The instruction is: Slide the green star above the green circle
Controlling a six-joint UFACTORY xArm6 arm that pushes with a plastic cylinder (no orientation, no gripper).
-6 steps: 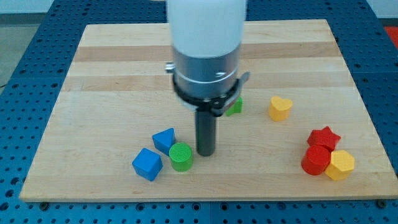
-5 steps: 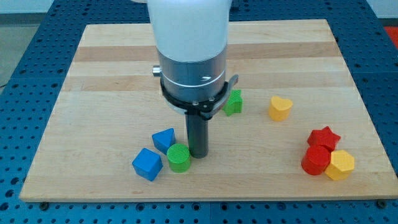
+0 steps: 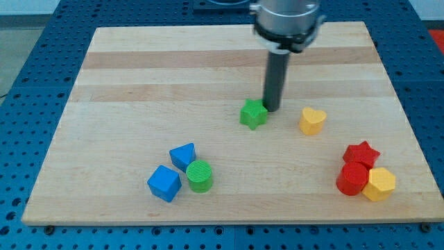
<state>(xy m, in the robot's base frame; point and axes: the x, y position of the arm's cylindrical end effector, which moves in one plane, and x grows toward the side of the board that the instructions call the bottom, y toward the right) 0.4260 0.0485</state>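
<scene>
Green star sits near the middle of the wooden counter, with my tip just beside it on its upper-right side, seemingly touching or nearly touching its edge. There is no gripper on this arm, only the straight dark rod, so nothing is grasped; the star lies free on the wood.

The green circle serves as the landmark. From it, the star lies up and well to the view's right, so the star is higher on the board than the circle but not yet over it. Judged from this layout, the job is partly done at best: the star needs to travel toward the view's left until it stands directly above the circle. With the tip on the star's right flank, a leftward push looks well set up, though a slight downward drift seems possible given the tip's high contact.

A blue block of wedge-like shape is touching or just beside the circle at its upper left, and a blue cube lies just to its left. Far to the circle's right sit a yellow heart-like block, higher up, and a tight cluster of red star, red cylinder and yellow hexagon. No containers appear anywhere on the counter
</scene>
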